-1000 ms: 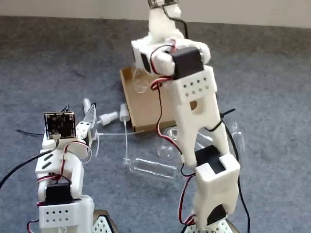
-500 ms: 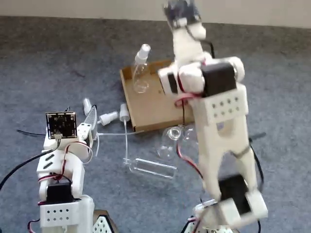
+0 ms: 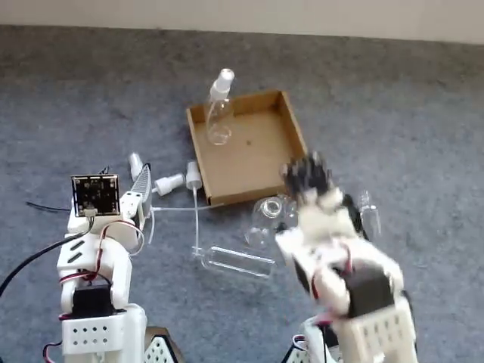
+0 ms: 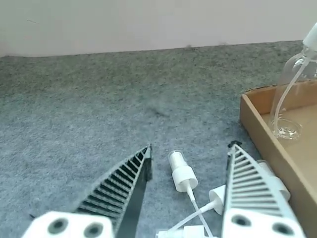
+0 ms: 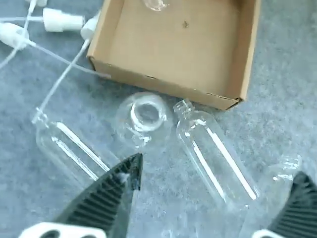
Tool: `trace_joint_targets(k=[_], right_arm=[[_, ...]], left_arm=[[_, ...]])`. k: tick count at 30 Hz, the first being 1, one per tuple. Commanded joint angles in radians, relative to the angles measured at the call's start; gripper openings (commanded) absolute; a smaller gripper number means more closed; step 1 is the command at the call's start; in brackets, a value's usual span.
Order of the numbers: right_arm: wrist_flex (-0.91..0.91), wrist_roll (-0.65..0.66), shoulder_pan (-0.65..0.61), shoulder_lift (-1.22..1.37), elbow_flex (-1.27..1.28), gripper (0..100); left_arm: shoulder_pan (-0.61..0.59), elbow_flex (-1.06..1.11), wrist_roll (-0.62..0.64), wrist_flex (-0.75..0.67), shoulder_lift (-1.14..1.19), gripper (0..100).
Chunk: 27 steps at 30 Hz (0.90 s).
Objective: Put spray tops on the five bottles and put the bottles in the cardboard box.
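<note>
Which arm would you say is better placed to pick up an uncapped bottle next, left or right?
Right. The right gripper, open, hangs over the uncapped bottles beside the cardboard box, while the left gripper sits over the loose spray tops, away from them.

Parted jaws flank a loose spray top (image 4: 181,176).

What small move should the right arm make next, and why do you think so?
Probably lower the right gripper and close on the uncapped bottle lying below its open fingers. Only one capped bottle stands in the cardboard box; this one lies on the carpet beside the box, without a spray top.
</note>
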Motion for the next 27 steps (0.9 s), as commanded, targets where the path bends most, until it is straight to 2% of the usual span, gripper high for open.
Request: trace_joint_targets(k=[1,6,13,20,27], right_arm=[[-0.12,-0.011,-0.067,-0.194,0.171,40.0],[-0.286,-0.092,-0.147,-0.375,0.41,40.0],[-0.527,-0.089,-0.165,-0.441,0.684,40.0],[-0.716,-0.094,-0.165,-0.45,0.756,40.0],[-0.72,-0.092,-0.163,-0.45,0.785,38.1]], left_arm=[[-0.01,-0.005,-0.009,-0.023,-0.002,22],[-0.01,-0.005,-0.009,-0.021,-0.002,22],[-0.01,-0.005,-0.009,-0.021,-0.002,22],[-0.01,-0.005,-0.009,-0.018,-0.002,22],[-0.01,-0.005,-0.009,-0.017,-0.002,22]])
